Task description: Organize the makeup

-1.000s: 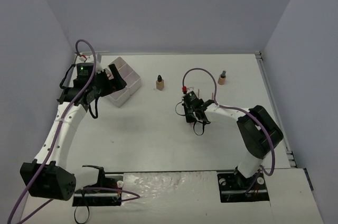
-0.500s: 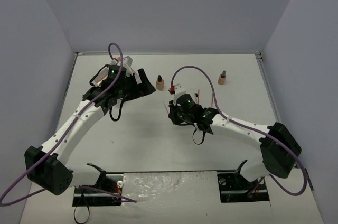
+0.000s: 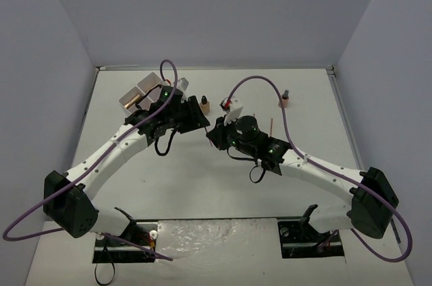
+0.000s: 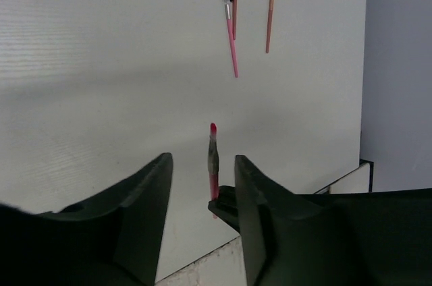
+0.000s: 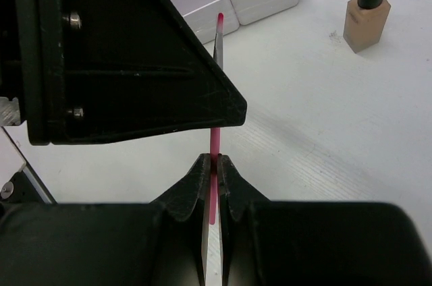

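Observation:
A thin pink stick [image 5: 215,143] with a grey band and a red tip stands upright, and my right gripper [image 5: 214,159] is shut on its lower end. My left gripper [image 4: 202,159] has its jaws on either side of the same stick [image 4: 213,164], with a gap on each side. One left finger [image 5: 135,50] fills the upper left of the right wrist view. From above, both grippers [image 3: 202,121] [image 3: 216,132] meet at mid-table. Two tan dark-capped bottles [image 3: 204,104] [image 3: 284,100] stand at the back.
The white compartment box [image 3: 140,94] sits at the back left, behind the left arm. A pink brush [image 4: 231,30] and two orange sticks [image 4: 269,19] lie on the table beyond the grippers. The table's near edge shows under the left jaws.
The left arm swung right from the box to mid-table and its jaws narrowed around the stick. The right arm carried the stick leftward to meet it.

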